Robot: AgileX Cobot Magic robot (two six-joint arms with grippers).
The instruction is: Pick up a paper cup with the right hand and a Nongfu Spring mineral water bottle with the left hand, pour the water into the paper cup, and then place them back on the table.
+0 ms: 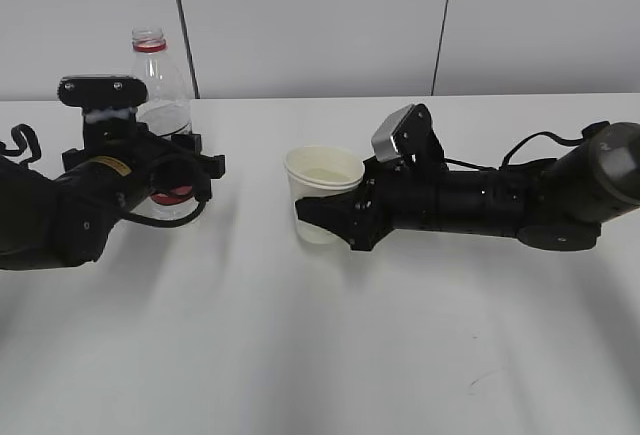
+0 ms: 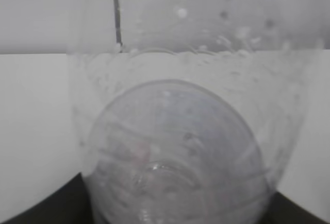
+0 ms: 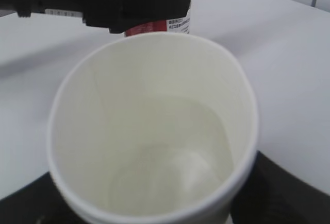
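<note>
white worktop (image 1: 320, 355) filled the lower part of the exterior frame, with the cup (image 1: 322, 193) near centre and the bottle (image 1: 160, 95) at upper left, well apart. the bottle stood upright and looked set down on the surface, though the contact under it was partly hidden; the cup was still held, tilted, a little above the surface.

judging from the water (image 3: 175, 147) lying in the bottom of the cup and the lower level in the bottle, the pour seemed done and the step in hand was setting both things back down. to do that well, each arm would need to be sure its thing rested flat before letting go, then spread its fingers evenly and draw straight back along the worktop, away from the thing, so that no finger dragged the light cup or tipped the capless bottle.

right hand (image 1: 335, 217), at centre right, sat clenched around the cup's lower wall, fingers pressed to either side well below the rim; the right wrist view looked straight down into the cup, dark finger edges showing at both lower corners.

left hand (image 1: 175, 170), at middle left, wrapped the bottle at label height, its broad fingers on both sides and seemingly gripping it. the left wrist view was filled by the clear bottle wall (image 2: 185, 131), with dark finger tips at the bottom corners.
</note>
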